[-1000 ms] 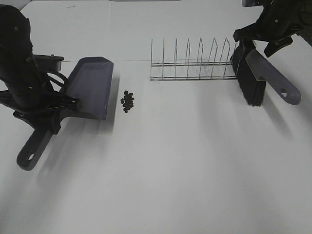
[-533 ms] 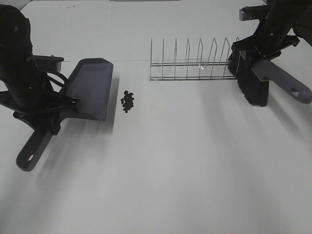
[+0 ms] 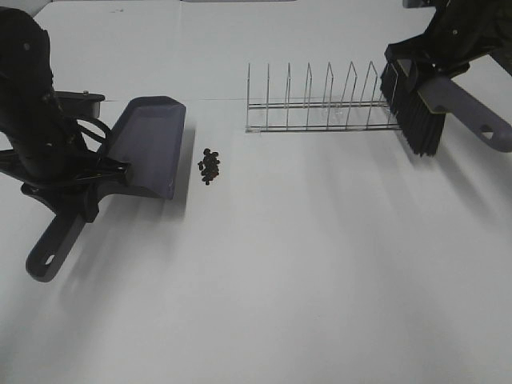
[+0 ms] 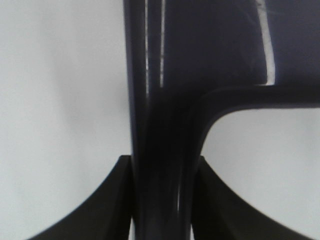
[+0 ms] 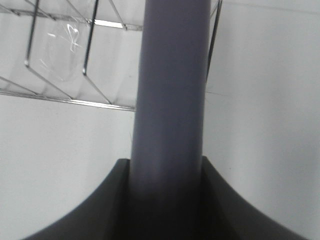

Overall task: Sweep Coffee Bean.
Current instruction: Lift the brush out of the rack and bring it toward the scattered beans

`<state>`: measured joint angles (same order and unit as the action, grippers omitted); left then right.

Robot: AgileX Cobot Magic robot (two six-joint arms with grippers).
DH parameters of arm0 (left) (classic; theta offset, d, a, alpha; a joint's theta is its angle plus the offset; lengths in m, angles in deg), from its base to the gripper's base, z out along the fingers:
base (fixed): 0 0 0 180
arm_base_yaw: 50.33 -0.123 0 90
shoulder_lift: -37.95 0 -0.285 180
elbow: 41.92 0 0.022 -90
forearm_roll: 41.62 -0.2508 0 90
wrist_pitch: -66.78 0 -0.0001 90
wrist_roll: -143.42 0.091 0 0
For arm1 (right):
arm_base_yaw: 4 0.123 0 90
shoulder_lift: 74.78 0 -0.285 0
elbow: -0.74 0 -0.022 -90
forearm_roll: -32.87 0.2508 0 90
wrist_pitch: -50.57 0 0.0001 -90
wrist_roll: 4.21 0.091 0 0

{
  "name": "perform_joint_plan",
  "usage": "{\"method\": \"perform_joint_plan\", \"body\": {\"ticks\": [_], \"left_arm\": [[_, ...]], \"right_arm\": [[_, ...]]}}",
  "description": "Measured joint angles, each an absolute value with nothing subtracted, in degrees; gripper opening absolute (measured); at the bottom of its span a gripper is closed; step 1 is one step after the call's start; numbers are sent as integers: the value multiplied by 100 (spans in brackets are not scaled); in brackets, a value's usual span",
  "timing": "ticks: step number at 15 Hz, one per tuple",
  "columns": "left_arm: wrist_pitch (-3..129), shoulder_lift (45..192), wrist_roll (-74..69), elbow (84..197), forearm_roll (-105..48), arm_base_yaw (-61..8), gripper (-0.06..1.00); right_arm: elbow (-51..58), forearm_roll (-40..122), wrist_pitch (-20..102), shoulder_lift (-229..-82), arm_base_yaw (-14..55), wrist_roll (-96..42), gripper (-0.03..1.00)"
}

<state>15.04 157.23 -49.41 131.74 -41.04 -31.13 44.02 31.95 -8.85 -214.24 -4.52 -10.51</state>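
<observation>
A small heap of dark coffee beans [image 3: 210, 166] lies on the white table just right of the grey-purple dustpan [image 3: 149, 146]. My left gripper [image 3: 80, 188] is shut on the dustpan's handle [image 4: 160, 190], with the pan's mouth edge facing the beans. My right gripper [image 3: 436, 60] is shut on the grey-purple brush handle [image 5: 170, 100] at the far right. The brush's black bristles [image 3: 418, 116] hang above the table by the right end of the wire rack. The beans do not show in either wrist view.
A wire dish rack [image 3: 320, 104] stands at the back, between the beans and the brush; it also shows in the right wrist view [image 5: 65, 60]. The white table [image 3: 304, 280] stretches toward the front.
The right arm has lifted and turned the brush up and to the right, away from the table by the rack's end. The left arm, dustpan and beans have not moved.
</observation>
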Motion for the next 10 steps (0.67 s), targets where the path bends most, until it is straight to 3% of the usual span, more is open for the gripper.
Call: {"method": "perform_joint_plan", "body": {"ticks": [5, 10], "left_arm": [[1453, 15723, -4998, 13174, -4104, -3113, 26], [1355, 15723, -5165, 13013, -4162, -3113, 26]], "right_arm": [[4408, 3224, -1888, -20690, -452, -759, 27], [4155, 3350, -1939, -20581, -452, -605, 27]]}}
